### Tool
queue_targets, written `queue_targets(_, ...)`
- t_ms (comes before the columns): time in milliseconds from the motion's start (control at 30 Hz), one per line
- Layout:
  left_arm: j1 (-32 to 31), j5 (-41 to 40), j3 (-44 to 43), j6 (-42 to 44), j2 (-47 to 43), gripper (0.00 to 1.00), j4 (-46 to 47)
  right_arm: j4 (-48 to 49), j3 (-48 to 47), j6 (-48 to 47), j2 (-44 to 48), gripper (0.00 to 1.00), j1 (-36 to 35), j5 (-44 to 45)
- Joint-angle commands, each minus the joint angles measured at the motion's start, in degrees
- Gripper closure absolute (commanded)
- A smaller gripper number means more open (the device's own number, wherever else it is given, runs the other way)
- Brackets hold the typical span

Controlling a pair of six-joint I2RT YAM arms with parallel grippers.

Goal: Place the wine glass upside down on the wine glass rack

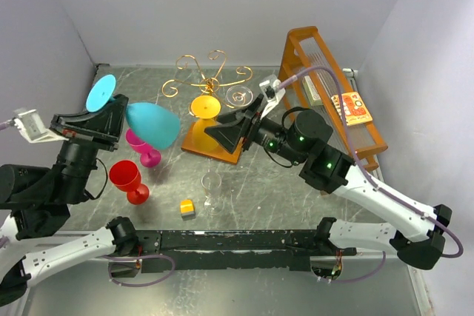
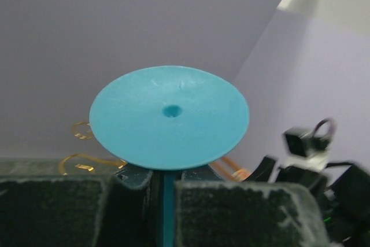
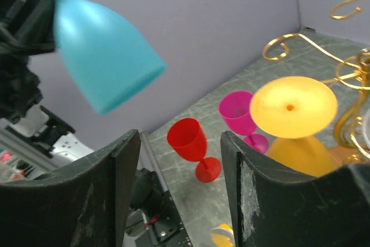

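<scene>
Partly done, by the look of it. Holding a teal wine glass (image 1: pixel 153 124) by the stem in the left gripper (image 2: pixel 166 201), closed tight on it, lifted above the worktop (image 1: pixel 296 197) and tipped on its side, foot toward the left wall, bowl mouth toward the wine glass rack (image 1: pixel 196 140) but well apart from it. Showing the right gripper (image 3: pixel 180 166) with jaws wide and nothing between them, just beside a yellow wine glass (image 1: pixel 206 105) already upside down at the rack, foot up and bowl hanging down above the wooden base, held by the foot at a wire arm. Left to do, probably: bring the teal wine glass over, turn it fully upside down, set it on the rack, let go. Counting six glasses in all: one teal, one yellow, one pink glass (image 1: pixel 142 146), one red glass (image 1: pixel 127 180), and two clear, namely a clear glass at the rack (image 1: pixel 238 95) and a clear glass on the worktop (image 1: pixel 212 186). Counting also one rack, one tall wooden slatted frame (image 1: pixel 326 86), one small yellow block (image 1: pixel 187 207), two grippers.
</scene>
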State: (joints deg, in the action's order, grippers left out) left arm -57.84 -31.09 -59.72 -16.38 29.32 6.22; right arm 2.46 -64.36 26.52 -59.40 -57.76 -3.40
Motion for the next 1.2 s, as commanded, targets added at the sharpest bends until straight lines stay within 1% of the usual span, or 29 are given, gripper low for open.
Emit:
queue_targets(0,0.3,-4.1,-2.4,12.3,2.8,0.93,-17.2,-2.8,-6.9,3.2,-3.2,0.42,-0.1,-6.5)
queue_targets(67,0.3,-3.3,-1.8,15.5,3.4,0.93,-17.9,-1.4,-8.8,6.0,-5.3,0.41,-0.1,-9.2)
queue_targets(167,0.3,-0.2,-1.1,18.3,3.8,0.93,-17.6,-0.1,-11.7,10.1,-8.3,0.41,-0.1,-10.4)
queue_targets(233,0.3,2.6,-0.9,19.8,4.2,0.93,-17.7,1.1,-13.3,14.6,-10.1,0.41,-0.1,-10.7)
queue_targets(300,0.3,5.0,-1.5,21.1,4.9,0.93,-19.7,2.6,-14.7,18.9,-12.1,0.41,-0.2,-12.2)
queue_targets(433,0.2,4.8,-2.4,22.3,5.9,0.93,-22.7,3.8,-16.9,25.2,-15.5,0.41,0.0,-14.7)
queue_targets(567,0.3,4.5,-1.6,23.1,5.7,0.93,-22.0,5.3,-17.0,31.0,-16.6,0.41,0.3,-13.4)
queue_targets(700,0.3,6.3,0.7,23.9,4.4,0.93,-19.6,5.3,-17.3,39.5,-18.4,0.48,2.0,-13.7)
queue_targets(833,0.3,7.4,2.6,24.3,2.9,0.93,-18.1,7.0,-17.5,45.3,-20.4,0.56,3.5,-15.9)
queue_targets(933,0.3,7.9,3.4,24.5,2.3,0.93,-17.5,7.7,-17.8,47.3,-21.8,0.61,3.6,-16.9)
queue_targets(1167,0.3,9.2,2.8,24.6,3.0,0.93,-18.8,8.7,-18.9,48.4,-24.5,0.71,4.2,-21.5)
